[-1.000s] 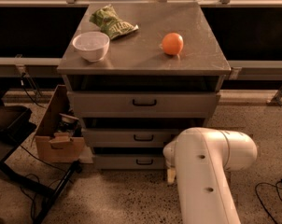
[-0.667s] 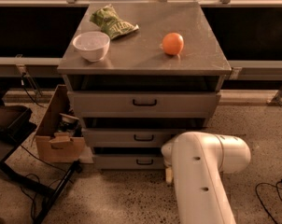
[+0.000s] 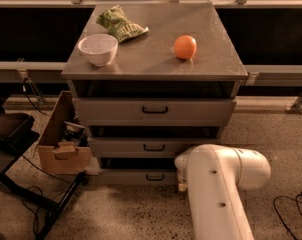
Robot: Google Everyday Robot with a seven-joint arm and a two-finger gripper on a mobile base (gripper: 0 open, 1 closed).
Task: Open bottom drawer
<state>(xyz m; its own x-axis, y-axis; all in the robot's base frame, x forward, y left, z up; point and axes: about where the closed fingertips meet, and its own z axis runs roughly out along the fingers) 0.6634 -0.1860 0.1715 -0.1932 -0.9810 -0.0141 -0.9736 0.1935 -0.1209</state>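
Left of the cabinet (image 3: 156,69) on the floor, you have a cardboard box (image 3: 61,146). On the cabinet's top, from the left, stand a white bowl (image 3: 98,49), a green bag (image 3: 121,25) and an orange (image 3: 185,47). The bottom drawer (image 3: 131,177) is the cabinet's lowest front, with its black handle (image 3: 155,176) at the centre. The gripper (image 3: 181,180) sits at that front's right end, mostly hidden behind the white arm (image 3: 218,194). You cannot tell whether it is spread or closed.

The cabinet (image 3: 211,59) top is brushed grey metal with a dull sheen. The bottom drawer (image 3: 123,177) is matt grey metal. My arm (image 3: 216,194) wears smooth, glossy white plastic, and my end effector (image 3: 181,175) sits low at that drawer's right end. The box (image 3: 66,159) on the left is rough brown cardboard.
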